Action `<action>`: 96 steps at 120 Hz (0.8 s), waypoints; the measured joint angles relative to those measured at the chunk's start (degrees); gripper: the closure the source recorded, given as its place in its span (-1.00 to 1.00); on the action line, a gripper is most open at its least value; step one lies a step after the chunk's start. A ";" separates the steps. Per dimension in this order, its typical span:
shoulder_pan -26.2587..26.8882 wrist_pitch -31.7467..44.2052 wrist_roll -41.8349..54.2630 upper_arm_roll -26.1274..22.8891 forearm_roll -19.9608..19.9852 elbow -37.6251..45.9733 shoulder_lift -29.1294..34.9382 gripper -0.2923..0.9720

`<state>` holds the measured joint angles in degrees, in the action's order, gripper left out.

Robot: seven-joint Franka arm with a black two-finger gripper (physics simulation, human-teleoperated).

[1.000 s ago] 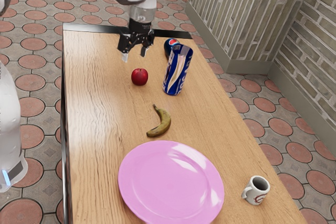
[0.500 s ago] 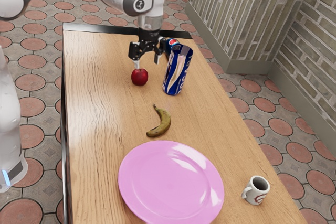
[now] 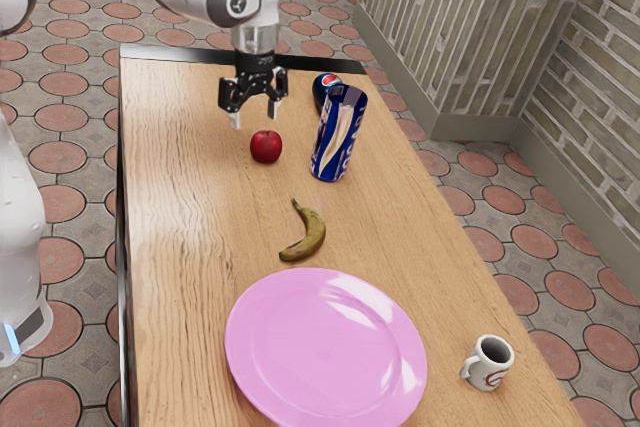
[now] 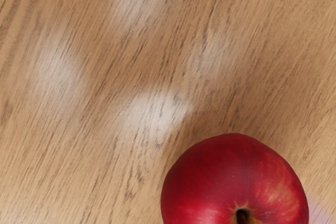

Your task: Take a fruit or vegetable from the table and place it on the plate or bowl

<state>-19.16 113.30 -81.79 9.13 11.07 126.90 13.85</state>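
Table (image 3: pixel 180 247): wood, one long top. Gripper (image 3: pixel 254 113): my black claw hangs over the far end of the table, fingers spread wide and holding nothing. It is above the apple and slightly toward the exterior view's left of it, not touching it. Apple (image 3: pixel 266 146): red, resting on the table and free of any grip. In the wrist view it sits just under my hand, stem dimple up, with bare wood around it. Can (image 3: pixel 338 134): blue, upright, near the apple on the exterior view's right, apart from it. Banana (image 3: pixel 304 234): yellow-brown, lying flat between the apple and the plate, touching neither. Plate (image 3: pixel 325 347): pink, at the near end of the table, nothing on it. Mug (image 3: pixel 488 361): white, beside the plate on the exterior view's right.
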 joint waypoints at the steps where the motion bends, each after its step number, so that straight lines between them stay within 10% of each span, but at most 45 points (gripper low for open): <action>1: -0.01 0.01 0.06 0.00 0.01 -0.05 -0.14 -0.52; 96: 0.61 3.55 3.07 0.01 3.91 -4.00 -10.69 -0.52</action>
<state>-18.55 116.85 -78.72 9.14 14.97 122.90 3.16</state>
